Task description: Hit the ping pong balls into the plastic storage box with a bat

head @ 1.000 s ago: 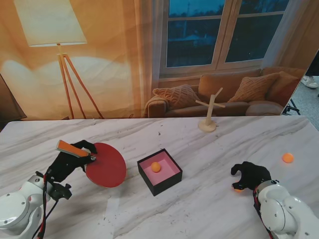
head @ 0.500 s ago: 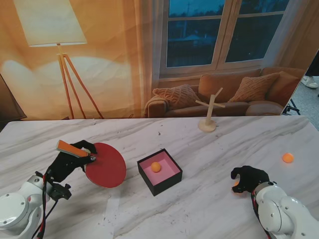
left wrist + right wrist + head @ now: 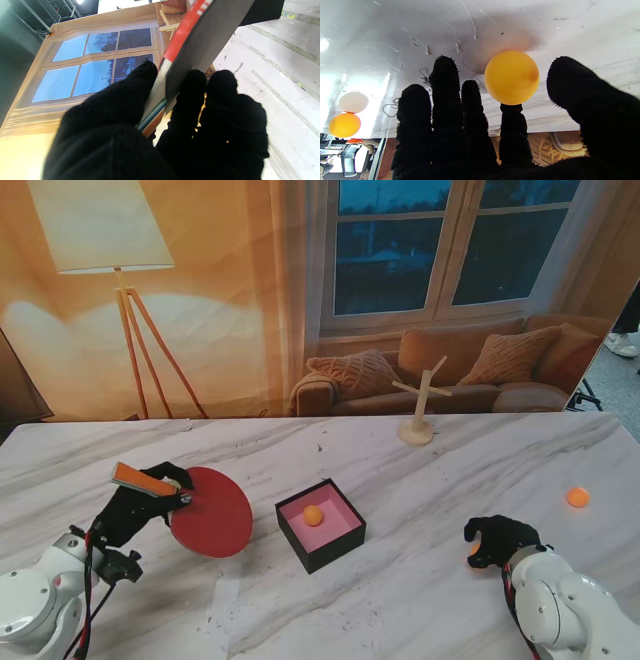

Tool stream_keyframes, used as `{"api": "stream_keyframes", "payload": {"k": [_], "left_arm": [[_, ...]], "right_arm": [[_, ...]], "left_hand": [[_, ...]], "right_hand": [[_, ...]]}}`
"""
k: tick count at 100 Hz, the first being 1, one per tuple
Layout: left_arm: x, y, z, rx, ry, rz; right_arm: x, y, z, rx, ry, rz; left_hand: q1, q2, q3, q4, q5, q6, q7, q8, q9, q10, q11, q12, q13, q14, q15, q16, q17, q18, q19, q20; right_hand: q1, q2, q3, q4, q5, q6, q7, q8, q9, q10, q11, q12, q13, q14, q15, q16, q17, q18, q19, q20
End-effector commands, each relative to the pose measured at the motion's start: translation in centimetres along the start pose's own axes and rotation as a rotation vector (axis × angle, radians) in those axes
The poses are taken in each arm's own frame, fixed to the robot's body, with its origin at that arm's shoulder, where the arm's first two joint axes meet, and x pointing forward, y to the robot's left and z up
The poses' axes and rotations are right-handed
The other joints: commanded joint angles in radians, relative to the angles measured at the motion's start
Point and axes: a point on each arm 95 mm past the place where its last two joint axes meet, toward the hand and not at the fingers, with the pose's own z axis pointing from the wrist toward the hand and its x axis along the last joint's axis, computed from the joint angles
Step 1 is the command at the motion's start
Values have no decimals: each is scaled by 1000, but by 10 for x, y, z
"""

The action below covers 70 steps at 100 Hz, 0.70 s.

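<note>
Over the last second my right hand [image 3: 497, 540] has dropped onto the near ball [image 3: 511, 77], right of the storage box [image 3: 321, 524]; fingers spread, nothing gripped yet; my left hand [image 3: 140, 508] stays clamped on the bat [image 3: 209, 510], left of the box; one ball [image 3: 313, 515] already in the box, another [image 3: 577, 497] far right.

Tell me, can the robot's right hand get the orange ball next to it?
Probably yes. The right hand is over the ball with fingers spread around it, not yet closed, and nothing seems to block it.
</note>
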Motion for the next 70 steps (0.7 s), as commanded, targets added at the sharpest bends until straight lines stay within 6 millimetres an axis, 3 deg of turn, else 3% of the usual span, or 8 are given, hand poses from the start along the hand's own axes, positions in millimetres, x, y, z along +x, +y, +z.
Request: {"api": "stream_keyframes", "payload": {"k": [1,30,70], "left_arm": [[2,2,-1,-14,7,0],[3,2,-2,-14,8,3],[3,2,-4,-15,10,4]], "right_arm": [[0,-6,0,37,-13,-6],[-1,-5,1,52,-36,-6],[-3,-5,2,42,-9,-73]], "left_hand": [[55,4,104,-8,31,12,13,14,-42,-98,-25,9,6,63,33,10,0,-95,-6,28],[55,4,105,-9,31,14,12,14,-42,-99,-25,9,6,64,33,10,-1,-94,-7,28],[56,4,105,-9,31,14,12,15,-42,-99,-25,10,6,64,33,10,-1,-94,-7,29]], "right_hand": [[33,-13,53,26,22,20,26,4,26,7,17,11,47,-18,24,5,24,-10,44,-18],[121,-27,109,21,76,39,91,17,124,-6,82,40,123,-55,43,-8,100,-48,45,-50],[114,-46,123,17,133,87,200,73,208,-22,148,78,196,-89,61,-19,186,-69,57,-83]]}}
